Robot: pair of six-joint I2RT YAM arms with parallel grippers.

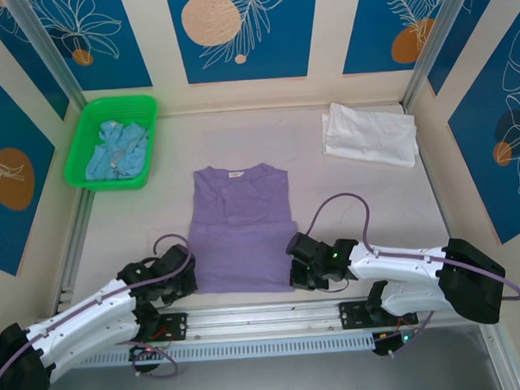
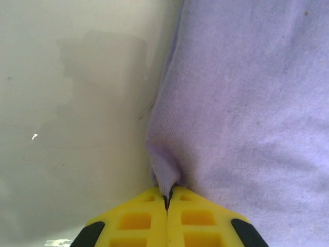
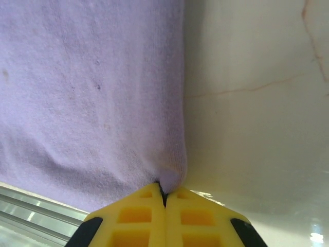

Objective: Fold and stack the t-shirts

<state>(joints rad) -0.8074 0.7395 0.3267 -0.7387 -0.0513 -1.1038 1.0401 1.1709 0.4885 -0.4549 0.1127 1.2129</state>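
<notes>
Clamped fully shut, left gripper (image 2: 167, 198) and right gripper (image 3: 164, 198), each nipping a hem corner of the lavender t-shirt (image 1: 242, 222) right at the tips. Guessing for a lift-and-fold.

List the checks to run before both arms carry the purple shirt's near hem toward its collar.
1. Left gripper shut on the near left corner of the lavender-purple cloth t-shirt: ok.
2. Right gripper shut on its near right corner: ok.
3. Every cloth layer caught in each pinch: cannot tell.
4. Shirt flat, sides tucked into a rectangle: ok.
5. Folded white cloth t-shirt apart from the fold path: ok.
6. Green plastic basket with the crumpled light blue t-shirt apart too: ok.
</notes>
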